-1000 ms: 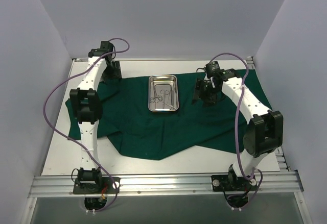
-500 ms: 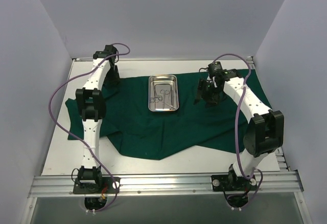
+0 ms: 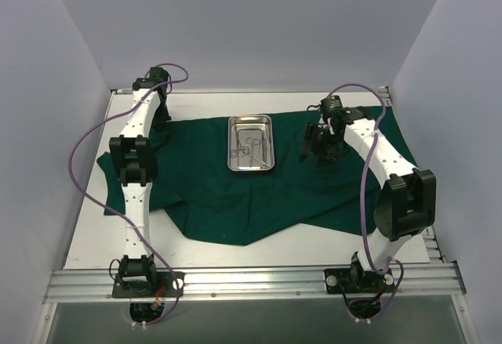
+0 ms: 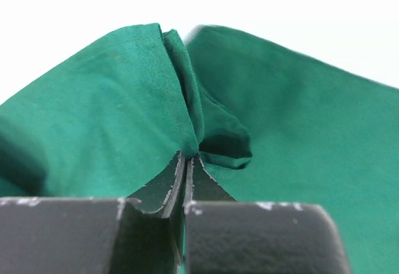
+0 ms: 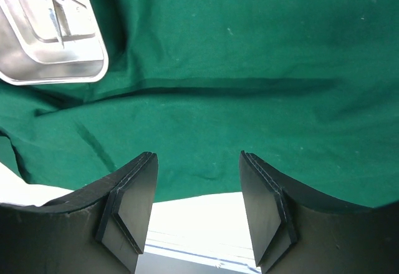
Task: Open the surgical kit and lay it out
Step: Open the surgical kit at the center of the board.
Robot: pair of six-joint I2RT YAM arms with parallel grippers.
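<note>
The dark green cloth wrap (image 3: 235, 195) lies spread over the table, creased along its near edge. A small steel tray (image 3: 250, 143) sits on it at the middle back, with thin silver ring-handled instruments (image 3: 245, 150) inside. At the far left corner, my left gripper (image 3: 160, 115) is shut on a pinched fold of the green cloth wrap (image 4: 181, 108); the fold rises from the closed tips of the left gripper (image 4: 189, 156). My right gripper (image 3: 314, 146) hovers open over the cloth right of the tray. In the right wrist view the right gripper (image 5: 198, 161) holds nothing, the tray (image 5: 53, 55) at upper left.
Purple cables loop from both arms. The white table (image 3: 94, 242) shows at the near left and along the front, where the cloth does not reach. Side walls close in on both sides. A metal rail (image 3: 251, 281) carries the arm bases.
My left gripper has closed on the cloth's far left corner and shifted slightly left and back. The cloth near it has pulled flatter. The right arm has barely moved.
</note>
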